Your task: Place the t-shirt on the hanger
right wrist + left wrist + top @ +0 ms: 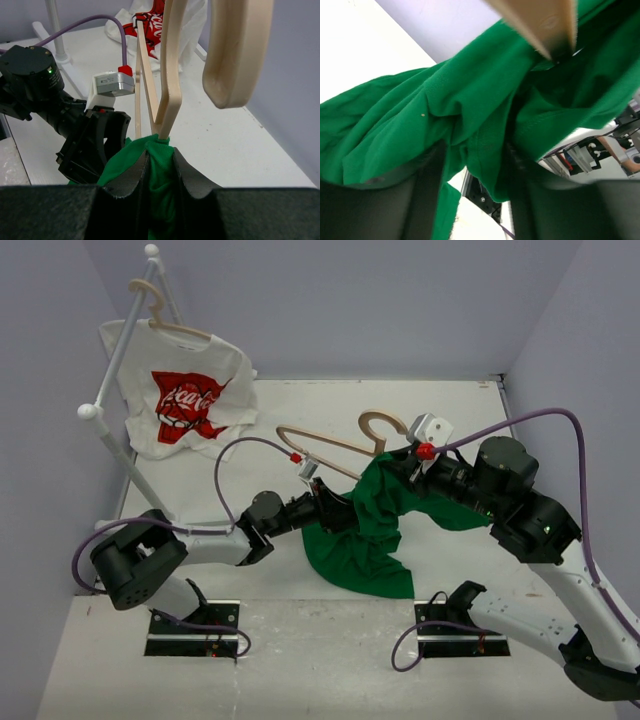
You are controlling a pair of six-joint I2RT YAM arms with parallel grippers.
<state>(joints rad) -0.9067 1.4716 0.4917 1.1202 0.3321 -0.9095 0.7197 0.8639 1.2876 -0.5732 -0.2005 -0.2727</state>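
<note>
The green t-shirt [365,535] lies bunched at mid-table, its top lifted. The beige hanger [325,445] is held above the table, hook [380,425] to the right, one shoulder end buried in the cloth. My right gripper [397,468] is shut on the t-shirt [162,185] with the hanger [170,100] running into the cloth between its fingers [160,155]. My left gripper [345,512] is at the shirt's left side. In the left wrist view its fingers [427,200] stand apart with a fold of shirt [485,150] hanging between them; the hanger [540,20] is above.
A white t-shirt with a red logo [185,395] hangs on another beige hanger on a white rack [112,405] at the back left. Purple-grey walls close in the table at the back and both sides. The left arm [75,125] sits close to my right gripper.
</note>
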